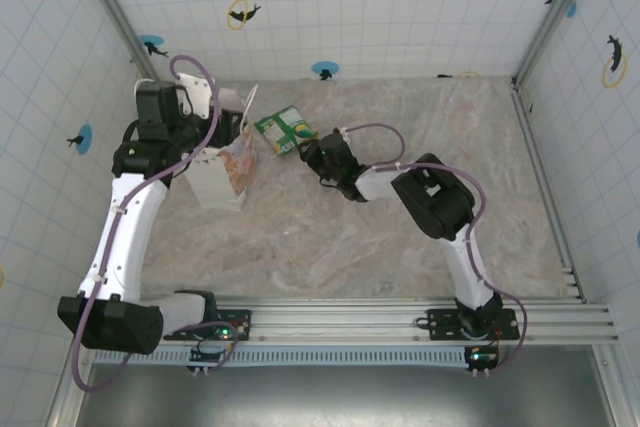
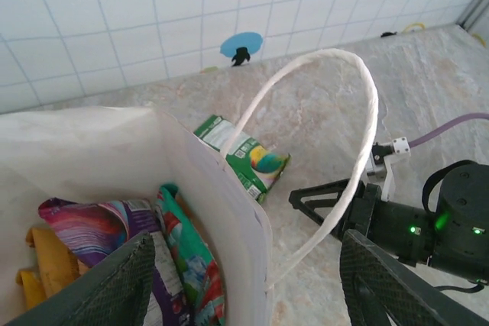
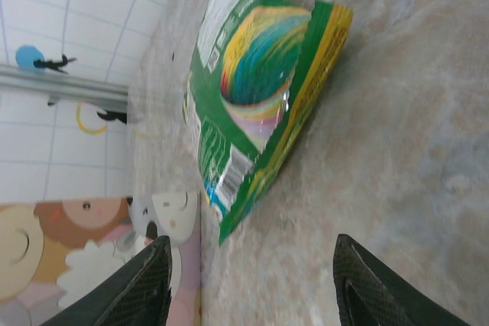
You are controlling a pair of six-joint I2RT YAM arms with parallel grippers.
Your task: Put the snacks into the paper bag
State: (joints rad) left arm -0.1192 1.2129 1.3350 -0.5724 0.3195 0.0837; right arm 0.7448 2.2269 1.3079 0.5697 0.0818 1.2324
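Green packet [image 3: 260,89] lying on bench [image 1: 400,247], my right hand [image 3: 252,246] part open, just short of it. Left hand [image 2: 248,240] released, straddling paper bag [image 2: 92,150] wall; snacks [image 2: 153,227] inside.

Partly seen items, by my own views:
- Yellow packet [image 2: 42,261]: inside the paper bag [image 2: 114,143], lower part behind my left finger [image 2: 114,284].
- Purple packet [image 2: 99,215]: lower end covered the same way.
- Teal packet [image 2: 191,261]: cut off by the bottom edge, print too blurred to read.
- Green packet [image 3: 260,89]: top corner cut off in my right wrist view, small lettering illegible.
- Bag, from above: one side under my left arm [image 1: 140,207].
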